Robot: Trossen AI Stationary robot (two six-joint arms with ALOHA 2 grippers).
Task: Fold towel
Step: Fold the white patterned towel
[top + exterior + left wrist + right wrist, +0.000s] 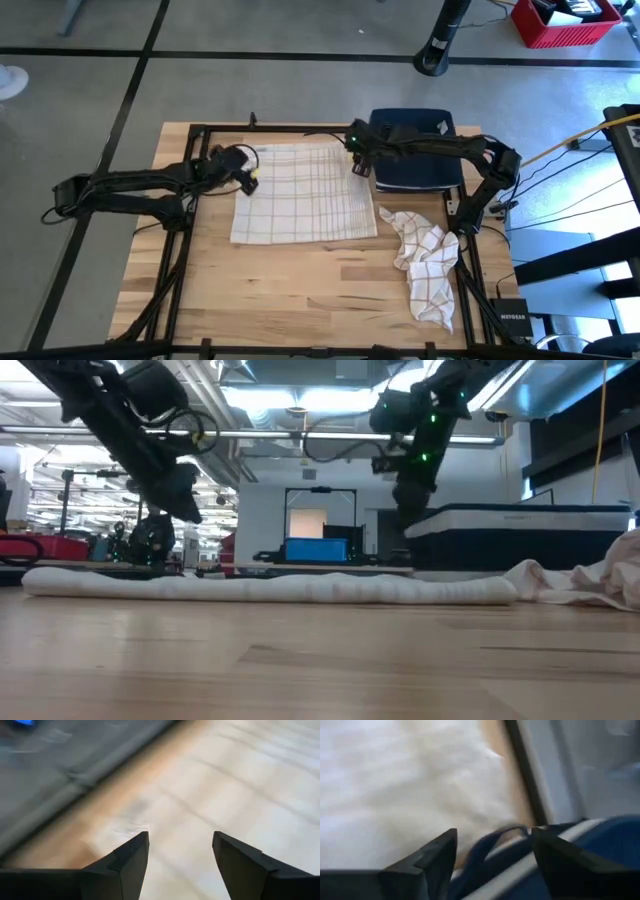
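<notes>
A wooden counter [300,290] is seen from above. The checked towel [300,195] lies flat mid-counter, long axis left to right. Its far corners are flanked by the left gripper [245,168] and right gripper [357,155], jaws spread, nothing held.

Wooden table [300,280] bearing a folded checked towel [300,195], a crumpled towel [425,265], a dark blue bin [415,165].

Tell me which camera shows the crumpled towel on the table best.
The high view: the crumpled towel lies whole and unobstructed on the table, right of the flat towel. The low view catches only its edge side-on. Neither wrist view shows it.
</notes>
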